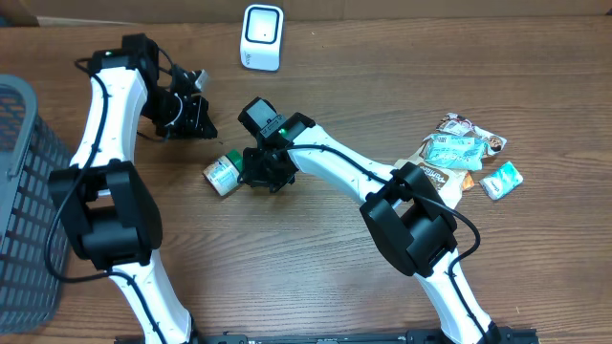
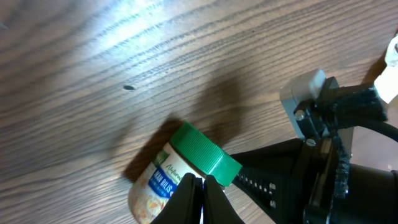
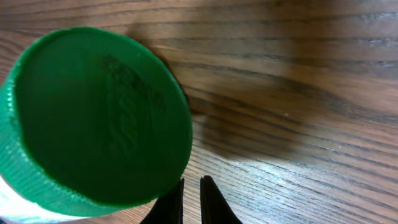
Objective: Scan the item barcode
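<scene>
A small jar (image 1: 221, 175) with a green ribbed lid (image 3: 99, 118) lies on its side on the wooden tabletop (image 1: 316, 268), left of the middle, lid end pointing toward the right arm and base toward the left edge; its pale label carries a blue band of print too blurred to read in the left wrist view. The right gripper (image 1: 251, 174) sits low just beside the lid, and in the right wrist view its two dark fingertips (image 3: 176, 202) stand almost together with only a thin slit between them and nothing held, the lid just off to their left. The left gripper (image 1: 196, 122) is up and to the left of the jar, apart from it, its fingers pressed together and empty in its own camera, with the jar lying beyond the tips. At the far edge of the tabletop stands a white device with a dark window (image 1: 261, 36). Well apart to the right lies a loose pile of snack packets (image 1: 459, 153), with a small teal packet (image 1: 501, 180) beside it. A grey mesh basket (image 1: 19, 239) sits at the left edge
</scene>
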